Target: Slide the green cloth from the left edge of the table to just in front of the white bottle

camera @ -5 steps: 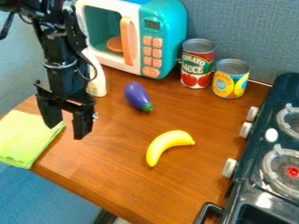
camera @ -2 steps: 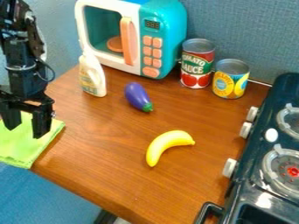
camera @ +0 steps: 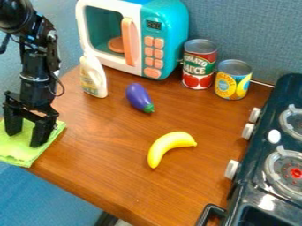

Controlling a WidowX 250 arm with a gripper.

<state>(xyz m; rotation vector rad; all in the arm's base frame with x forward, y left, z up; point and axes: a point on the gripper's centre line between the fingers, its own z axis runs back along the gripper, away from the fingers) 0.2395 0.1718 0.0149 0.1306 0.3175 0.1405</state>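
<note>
In the camera view, the black gripper (camera: pixel 25 139) hangs over the green cloth (camera: pixel 15 152) at the left end of the wooden table (camera: pixel 106 163). Its two fingers stand apart, pointing down, with nothing seen clasped between them; whether the tips touch the fabric cannot be told. The wide, downward stance seems to suit a soft, low thing with no raised part to grip. The cloth lies spread at the table's left edge, where its own limpness keeps it low and somewhat rumpled.

To the right of the cloth, farther back, the white bottle (camera: pixel 93 77) stands upright on its base, just in front of the toy microwave (camera: pixel 174 44). The microwave sits at the far side near the wall, probably to leave the nearer surface free for smaller things. The red can (camera: pixel 199 66) and the yellow can (camera: pixel 233 81) stand side by side to its right, steady on their flat ends. The purple eggplant (camera: pixel 138 97) and the yellow banana (camera: pixel 168 145) lie on their sides, as their rounded shapes would favour. The toy stove (camera: pixel 259 150) runs along the right, its knobs (camera: pixel 232 169) facing the table, likely for easy reach.
</note>
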